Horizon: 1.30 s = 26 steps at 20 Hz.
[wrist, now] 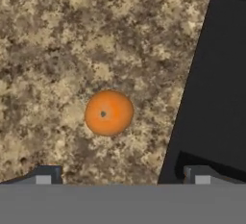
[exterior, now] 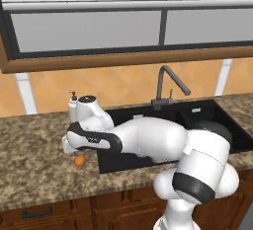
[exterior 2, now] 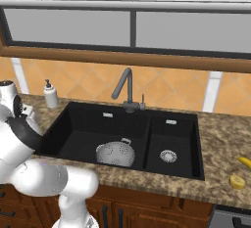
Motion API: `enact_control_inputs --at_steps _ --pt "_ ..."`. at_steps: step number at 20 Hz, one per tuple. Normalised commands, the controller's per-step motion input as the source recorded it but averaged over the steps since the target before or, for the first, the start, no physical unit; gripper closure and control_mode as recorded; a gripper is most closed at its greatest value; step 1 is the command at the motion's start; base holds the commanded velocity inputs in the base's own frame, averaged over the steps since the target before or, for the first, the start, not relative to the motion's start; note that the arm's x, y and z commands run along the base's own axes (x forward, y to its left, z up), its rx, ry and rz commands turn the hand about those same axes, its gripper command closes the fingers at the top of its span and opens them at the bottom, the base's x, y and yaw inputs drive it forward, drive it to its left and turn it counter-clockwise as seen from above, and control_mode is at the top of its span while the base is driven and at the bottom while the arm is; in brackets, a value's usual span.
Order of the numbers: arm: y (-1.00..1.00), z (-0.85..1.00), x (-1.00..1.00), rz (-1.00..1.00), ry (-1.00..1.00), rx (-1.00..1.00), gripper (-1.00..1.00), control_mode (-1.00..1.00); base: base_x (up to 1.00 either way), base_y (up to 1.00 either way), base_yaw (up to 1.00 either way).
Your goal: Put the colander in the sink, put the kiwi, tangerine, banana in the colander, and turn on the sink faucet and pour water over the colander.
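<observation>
- Hand view looks straight down on speckled granite counter (wrist: pixel 57 35), with the black sink (wrist: pixel 216 98) running along the edge on the side of the right-hand fingertip; that fingertip stands over the sink's rim, the other over stone.
- Left base view shows the sink (exterior: pixel 128 161) just beyond the hand, on the arm's side, so the carry into the basin is short once the fruit is lifted.
- Colander (exterior 2: pixel 115 154) already sits in the large basin, below and in front of the gooseneck sink faucet (exterior 2: pixel 125 87); it looks empty, though its inside is too small to read for certain.
- Gripper (wrist: pixel 122 175) hangs above the counter with its jaws spread to their full width and nothing between them; only the two dark tips show.
- Tangerine (wrist: pixel 109 113) lies on the granite below the hand, a little toward the counter-side fingertip from midway between the two and ahead of the line that joins them. In the left base view the tangerine (exterior: pixel 80 160) rests just under the hand, near the sink's edge but apart from it.
- Being round, it has no long axis to match, so the wrist angle matters little; my judgement is that the hand needs a slight shift to centre on the fruit before it descends.
- Banana (exterior 2: pixel 245 162) lies on the counter past the far end of the sink, well apart from the hand, beside a small yellowish round thing (exterior 2: pixel 238 182) that may be the kiwi.
</observation>
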Motion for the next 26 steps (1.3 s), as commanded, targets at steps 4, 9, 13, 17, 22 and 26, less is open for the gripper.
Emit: enact_control_inputs --at_steps 4,9,13,17,22,26 --pt "0.17 -0.58 0.50 -0.18 0.00 -0.08 -1.00 -1.00 0.00 0.00 0.00" --pt "0.14 -0.44 0.40 -0.13 0.07 0.00 -1.00 -1.00 0.00 0.00 0.00" --pt "0.25 -0.46 0.16 -0.14 0.02 0.00 -1.00 -1.00 0.00 0.00 0.00" --pt "0.08 -0.07 -0.04 -0.18 0.01 0.00 -1.00 -1.00 0.00 0.00 0.00" --pt "-0.02 0.04 -0.11 -0.22 0.01 0.00 -1.00 -1.00 0.00 0.00 0.00" --pt "-0.16 0.00 -0.18 -0.23 0.01 0.00 -1.00 -1.00 0.00 0.00 0.00"
